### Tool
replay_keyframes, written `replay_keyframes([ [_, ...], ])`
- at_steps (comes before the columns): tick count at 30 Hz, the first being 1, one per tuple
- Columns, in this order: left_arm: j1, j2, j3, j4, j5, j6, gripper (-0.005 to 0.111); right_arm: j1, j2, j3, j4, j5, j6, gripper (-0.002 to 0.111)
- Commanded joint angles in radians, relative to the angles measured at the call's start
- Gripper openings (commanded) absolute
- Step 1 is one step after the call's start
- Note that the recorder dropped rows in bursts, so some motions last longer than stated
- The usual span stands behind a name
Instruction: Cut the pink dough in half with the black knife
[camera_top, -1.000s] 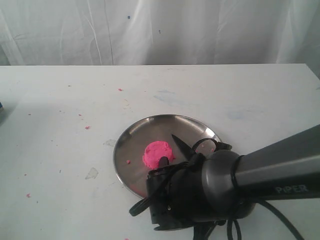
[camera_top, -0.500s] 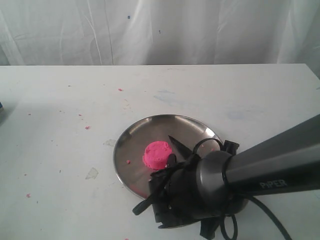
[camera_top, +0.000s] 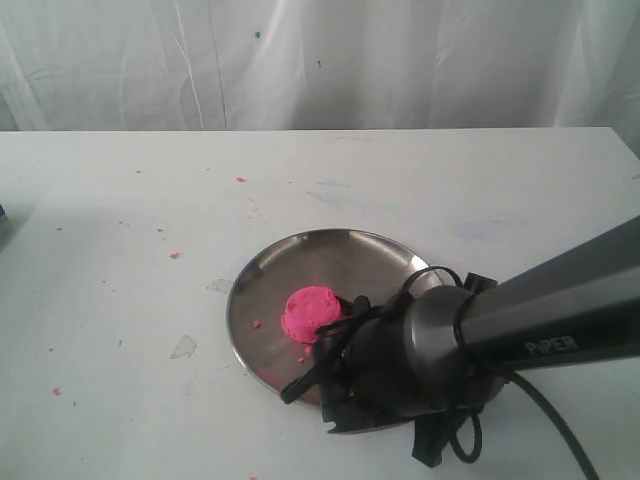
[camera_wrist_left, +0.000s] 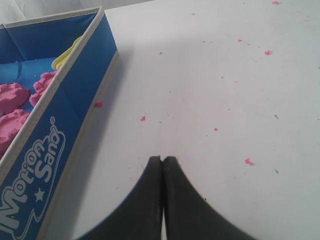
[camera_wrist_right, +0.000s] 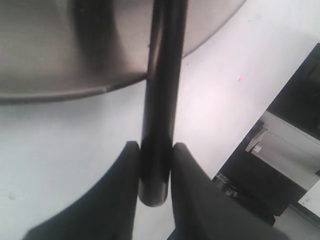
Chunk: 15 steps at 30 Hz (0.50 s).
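The pink dough (camera_top: 312, 313) is one rounded mound, left of centre on the round steel plate (camera_top: 300, 258). My right gripper (camera_wrist_right: 155, 156) is shut on the handle of the black knife (camera_wrist_right: 161, 100). The handle's butt sticks out past the fingers, and the blade reaches over the plate's rim (camera_wrist_right: 100, 90). In the exterior view the right arm (camera_top: 440, 350) hangs over the plate's near right part, right beside the dough, and hides the blade. My left gripper (camera_wrist_left: 163, 160) is shut and empty above the white table, out of the exterior view.
A blue Motion Sand box (camera_wrist_left: 60, 115) with pink sand lumps (camera_wrist_left: 12, 97) stands beside the left gripper. Tiny pink crumbs (camera_top: 175, 255) dot the white table (camera_top: 120, 200). A white curtain (camera_top: 320, 60) hangs behind, and the table edge with dark equipment (camera_wrist_right: 280, 165) shows near the right gripper.
The right gripper has shifted slightly right and up over the plate. The blade tip that showed above the arm is now hidden. The dough has shifted slightly left.
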Motion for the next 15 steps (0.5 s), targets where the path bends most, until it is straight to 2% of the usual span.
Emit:
replay_keyframes([
  [1, -0.004, -0.004, -0.006, 0.000, -0.003, 0.000, 0.000, -0.058, 0.001, 0.004, -0.023, 0.015, 0.003, 0.000],
  [8, -0.004, -0.004, -0.006, 0.000, -0.003, 0.000, 0.000, -0.157, -0.095, 0.004, 0.045, -0.141, 0.003, 0.000],
  [11, -0.004, -0.004, -0.006, 0.000, -0.003, 0.000, 0.000, -0.209, -0.215, 0.004, 0.133, -0.241, -0.072, 0.000],
  [15, -0.004, -0.004, -0.006, 0.000, -0.003, 0.000, 0.000, -0.359, -0.356, 0.004, 0.507, -0.410, -0.356, 0.000],
])
